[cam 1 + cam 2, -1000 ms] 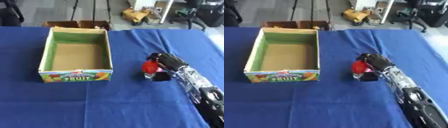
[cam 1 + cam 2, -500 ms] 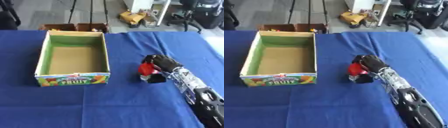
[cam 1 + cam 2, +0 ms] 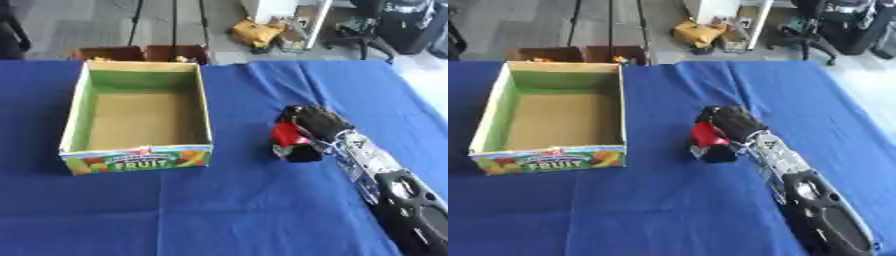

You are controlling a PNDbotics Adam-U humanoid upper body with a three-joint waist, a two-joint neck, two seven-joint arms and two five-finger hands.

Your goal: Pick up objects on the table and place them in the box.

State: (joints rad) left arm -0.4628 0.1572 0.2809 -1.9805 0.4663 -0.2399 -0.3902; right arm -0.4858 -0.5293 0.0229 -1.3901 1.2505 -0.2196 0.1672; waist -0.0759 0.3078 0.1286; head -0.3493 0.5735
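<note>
My right hand point(image 3: 313, 125) curled round a red object point(image 3: 285, 134) on the blue bench point(image 3: 219, 200), right of the open box point(image 3: 140, 117).

The box point(image 3: 140, 120) sits left of the right hand point(image 3: 313, 127).

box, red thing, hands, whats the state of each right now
box: open at the top, upright on the table, nothing visible inside
red object: to the right of the box, held in the right hand
right hand: fingers curled around the red object
left hand: not in view
</note>
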